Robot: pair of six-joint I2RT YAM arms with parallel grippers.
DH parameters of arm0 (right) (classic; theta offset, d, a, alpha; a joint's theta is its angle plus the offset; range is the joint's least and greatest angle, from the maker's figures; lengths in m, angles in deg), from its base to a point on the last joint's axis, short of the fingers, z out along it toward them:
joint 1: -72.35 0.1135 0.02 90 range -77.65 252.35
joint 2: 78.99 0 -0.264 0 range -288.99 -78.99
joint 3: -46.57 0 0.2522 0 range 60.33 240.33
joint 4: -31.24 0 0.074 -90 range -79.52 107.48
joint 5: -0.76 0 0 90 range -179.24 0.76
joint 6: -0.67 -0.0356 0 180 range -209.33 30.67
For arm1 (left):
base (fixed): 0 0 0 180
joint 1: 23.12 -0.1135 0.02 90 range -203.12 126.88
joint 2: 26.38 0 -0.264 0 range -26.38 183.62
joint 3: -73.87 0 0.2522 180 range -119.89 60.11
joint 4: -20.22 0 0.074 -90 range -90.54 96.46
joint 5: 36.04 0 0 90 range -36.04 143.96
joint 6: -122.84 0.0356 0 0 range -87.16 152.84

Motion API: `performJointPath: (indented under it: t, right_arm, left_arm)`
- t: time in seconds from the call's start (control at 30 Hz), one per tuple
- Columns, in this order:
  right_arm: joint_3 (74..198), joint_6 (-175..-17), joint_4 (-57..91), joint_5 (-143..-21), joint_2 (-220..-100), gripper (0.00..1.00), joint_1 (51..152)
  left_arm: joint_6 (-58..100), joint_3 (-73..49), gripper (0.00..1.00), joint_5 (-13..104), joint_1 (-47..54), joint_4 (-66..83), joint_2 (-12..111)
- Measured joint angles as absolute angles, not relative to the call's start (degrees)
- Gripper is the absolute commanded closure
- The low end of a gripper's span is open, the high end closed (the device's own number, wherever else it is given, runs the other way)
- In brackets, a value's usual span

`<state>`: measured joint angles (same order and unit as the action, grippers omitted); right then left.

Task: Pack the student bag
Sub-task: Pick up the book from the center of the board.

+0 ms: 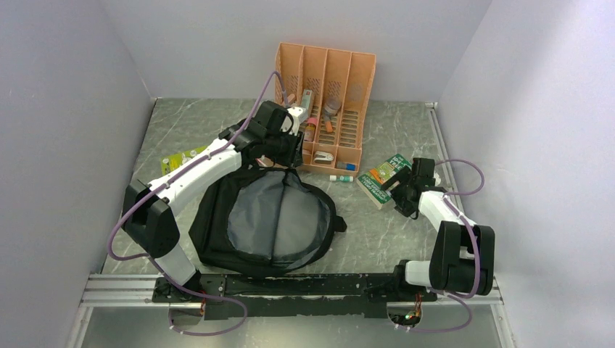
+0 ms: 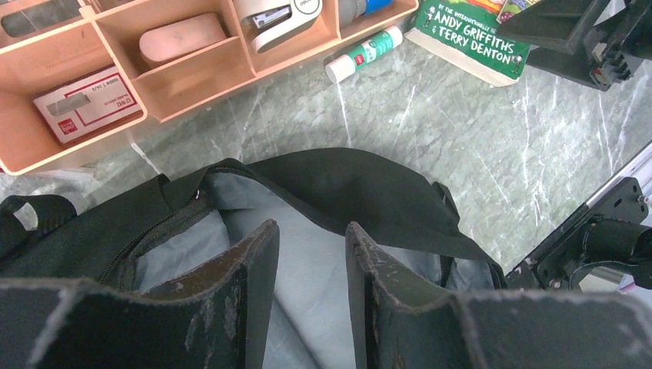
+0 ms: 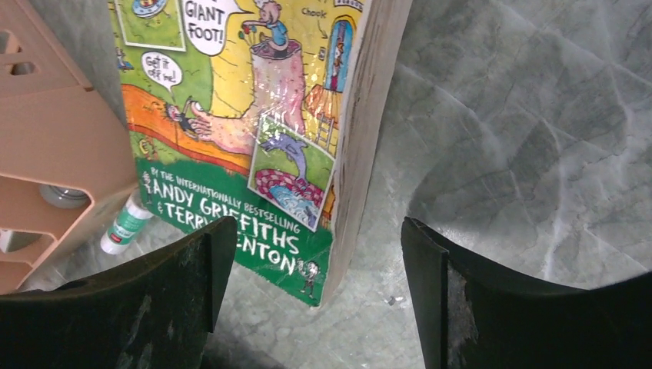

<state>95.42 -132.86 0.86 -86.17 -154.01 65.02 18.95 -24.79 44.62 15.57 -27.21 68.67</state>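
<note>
The student bag lies flat mid-table, black, its mouth wide and the grey lining showing. My left gripper hangs at the bag's far rim. In the left wrist view it stands partly open over the lining, nothing pinched between the fingers, the black flap just beyond. A green and yellow paperback book lies right of the bag. My right gripper is at its near end, open, with the book's corner between the fingers.
An orange slotted organiser stands at the back, holding a stapler, a staples box and an eraser. A glue stick lies between organiser and book. A green flat item lies far left. Grey walls enclose the table.
</note>
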Motion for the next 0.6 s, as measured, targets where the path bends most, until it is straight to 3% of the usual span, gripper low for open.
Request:
performJointPath:
  t: [0.3, 0.5, 0.6]
  right_arm:
    - [94.04, -132.99, 5.43, -85.3, -156.2, 0.32, 64.52]
    - [92.84, -133.21, 8.55, -85.1, -156.88, 0.51, 64.12]
    - [91.59, -133.76, 10.3, -84.91, -156.61, 0.66, 63.64]
  left_arm:
    - [18.67, -24.79, 0.59, 44.27, 15.57, -27.21, 68.67]
    - [18.06, -24.84, 0.59, 42.67, 15.6, -27.21, 68.71]
    - [17.55, -26.15, 0.59, 41.3, 15.68, -27.17, 69.72]
